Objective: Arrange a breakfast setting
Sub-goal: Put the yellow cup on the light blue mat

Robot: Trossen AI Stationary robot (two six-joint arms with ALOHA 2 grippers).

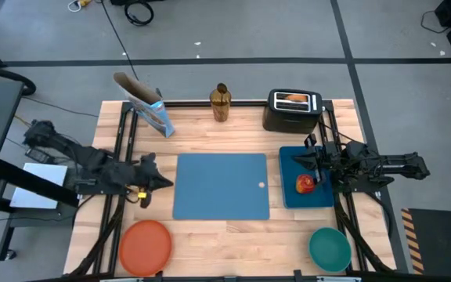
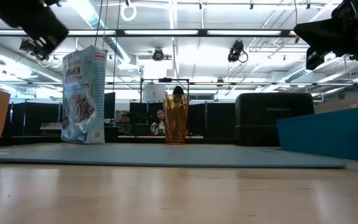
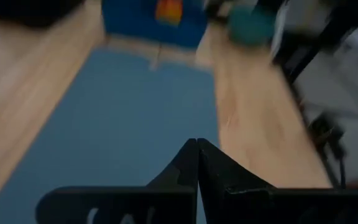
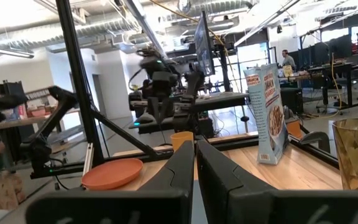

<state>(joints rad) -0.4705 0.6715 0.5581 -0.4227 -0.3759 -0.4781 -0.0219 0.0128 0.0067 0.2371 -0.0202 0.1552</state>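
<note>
High view shows the blue placemat [image 1: 221, 186] lying flat in the middle of the wooden table [image 1: 233, 231], directly ahead of the left gripper [image 1: 165, 183], whose closed tips point at the mat's near edge and hold nothing; in the left wrist view its two fingers [image 3: 185, 171] are pressed together over the mat. Across the mat, the right gripper [image 1: 302, 160] also has its jaws pressed together and empty, poised over a blue tray [image 1: 292, 196]; the red apple [image 1: 305, 184] rests on that tray just beside those jaws. Behind the right gripper stands a black toaster [image 1: 292, 111] with toast [image 1: 292, 99] in its slot. The orange plate [image 1: 145, 246] lies near the table's front edge, to one side of and behind the left jaws, and the teal bowl [image 1: 330, 247] sits at the opposite front corner, off to the side of the right jaws. The cereal box [image 1: 151, 106] stands at the back of the table, beyond the left jaws, with a gold faceted tumbler [image 1: 220, 104] between it and the toaster. An orange cup [image 4: 181, 140] shows in the right wrist view, past the right fingers. Low view shows a person [image 2: 160, 120] far off in the room.
</note>
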